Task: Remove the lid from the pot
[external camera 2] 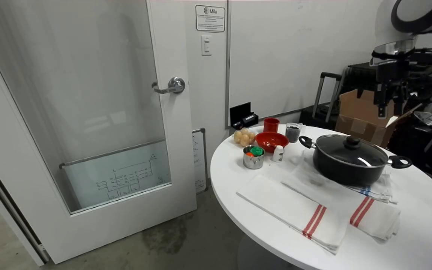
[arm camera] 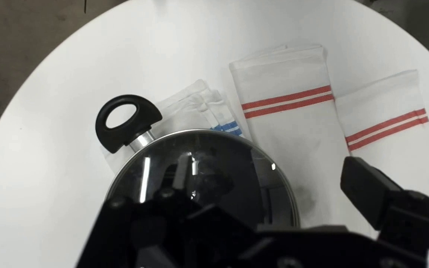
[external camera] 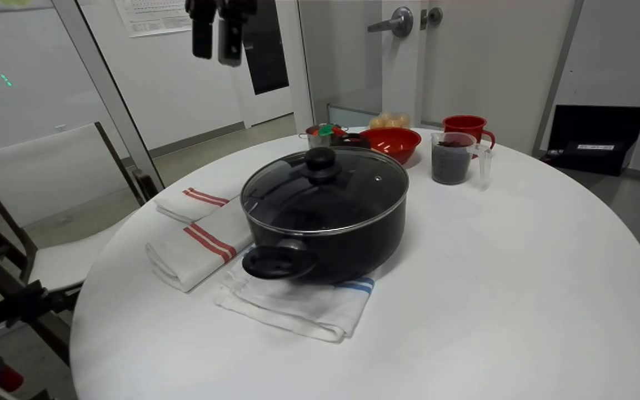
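Lid (external camera: 325,191) on pot (external camera: 348,251), gripper (external camera: 216,56) above (2 jaws apart)

Red bowl (external camera 2: 272,141), red mug (external camera 2: 271,125), folded striped towels (external camera 2: 294,210)

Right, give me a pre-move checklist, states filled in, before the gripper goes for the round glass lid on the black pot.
1. Round transparent glass lid seated on the wide black pot: ok, no gap shows.
2. Round black knob uncovered: ok, nothing lies on it.
3. Black two-fingered gripper open: ok, fingers apart.
4. Gripper at the knob: not ok, it hangs higher, apart from it.
5. Pot steady: cannot tell; a folded white cloth with blue stripes lies partly beneath it.
6. Pot's contents: cannot tell; it looks dark through the lid.
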Controlling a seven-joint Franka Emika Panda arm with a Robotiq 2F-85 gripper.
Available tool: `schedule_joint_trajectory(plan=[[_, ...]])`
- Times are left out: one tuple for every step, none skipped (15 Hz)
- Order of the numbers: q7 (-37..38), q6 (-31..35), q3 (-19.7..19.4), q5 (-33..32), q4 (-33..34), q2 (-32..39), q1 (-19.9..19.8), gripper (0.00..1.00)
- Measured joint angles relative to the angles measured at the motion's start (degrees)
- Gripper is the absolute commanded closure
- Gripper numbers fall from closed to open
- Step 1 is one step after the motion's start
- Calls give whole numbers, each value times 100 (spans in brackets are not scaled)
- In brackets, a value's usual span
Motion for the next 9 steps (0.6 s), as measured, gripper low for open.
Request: schedule_joint_trajectory(plan=[[-59,157,-15,0,54,182,-40,0],[-126,309,-24,0,120,358,-82,0],[-186,438,-26,0,194,524,-123,0],[-237,555,-26,2,278,680,-160,0],[-263,665,-26,3,368,830,-195,0],[-272,779,-27,4,460,971,-225,0],[-275,879,-27,5,553,1105,-251,0],[-275,963,-27,5,648,1236,-271,0],[-275,1030,-26,5,739,1359,-289,0]])
